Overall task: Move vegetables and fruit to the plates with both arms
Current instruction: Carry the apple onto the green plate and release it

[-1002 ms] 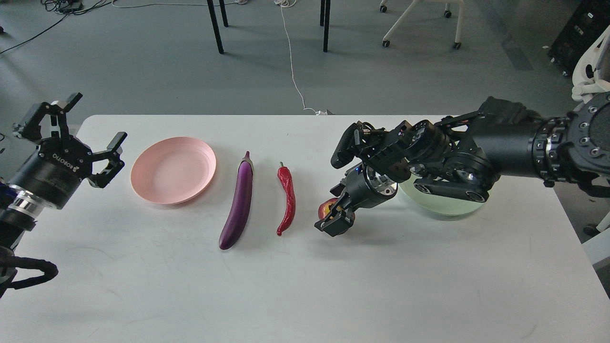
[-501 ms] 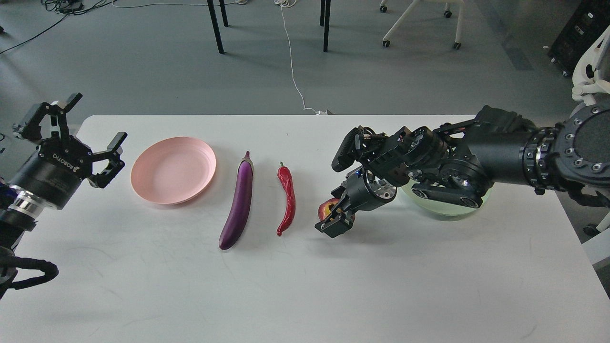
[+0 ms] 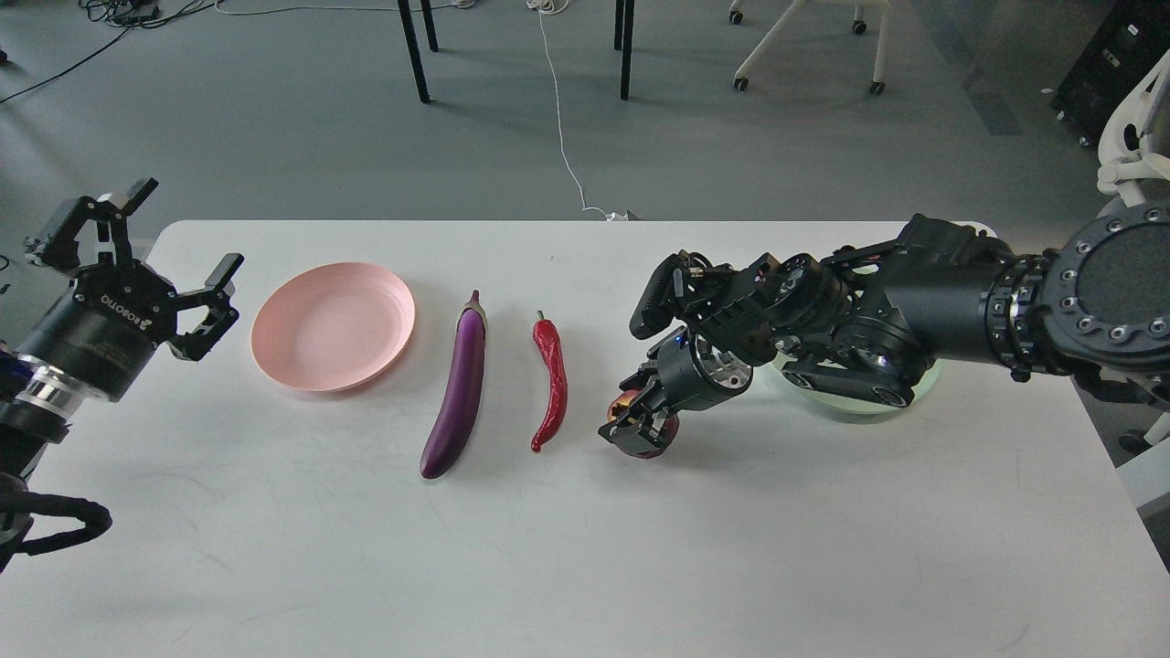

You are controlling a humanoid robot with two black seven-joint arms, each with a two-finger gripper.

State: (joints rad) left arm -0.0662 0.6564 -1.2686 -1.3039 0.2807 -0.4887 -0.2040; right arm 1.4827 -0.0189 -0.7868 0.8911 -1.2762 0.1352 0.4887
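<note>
White table (image 3: 640, 567), grey floor behind. My right gripper (image 3: 638, 422) is wrapping a red fruit (image 3: 625, 406); next it needs lifting onto the green plate (image 3: 923, 384). Left gripper (image 3: 155, 265) is hanging wide open.

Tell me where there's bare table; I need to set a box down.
The whole near strip in front of the eggplant and chili is bare. The pink plate is empty too. It's crowded around the right gripper and green plate.

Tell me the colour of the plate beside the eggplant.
Pale pink; the plate shows best in the head view, left of the purple eggplant.
</note>
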